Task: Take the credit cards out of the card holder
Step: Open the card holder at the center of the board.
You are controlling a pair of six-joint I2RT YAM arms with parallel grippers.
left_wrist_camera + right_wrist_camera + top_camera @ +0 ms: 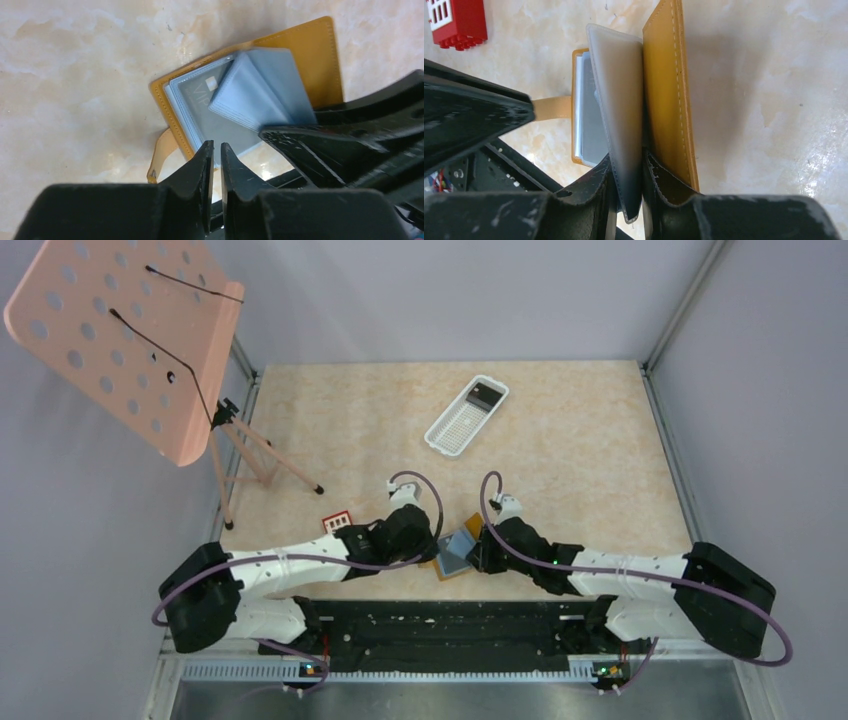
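The tan card holder lies open on the table between my two grippers, its tab sticking out at one edge. A grey credit card shows inside a clear sleeve on the flat half. A stack of blue-grey inner panels is lifted off it. My right gripper is shut on the edge of one inner panel, beside the tan cover. My left gripper hovers at the holder's near edge, fingers a narrow gap apart with nothing between them. From above, the left gripper and right gripper flank the holder.
A small red block lies just behind the left arm. A white slotted tray with a dark item at its far end sits toward the back. A pink perforated stand on a tripod stands at the left edge.
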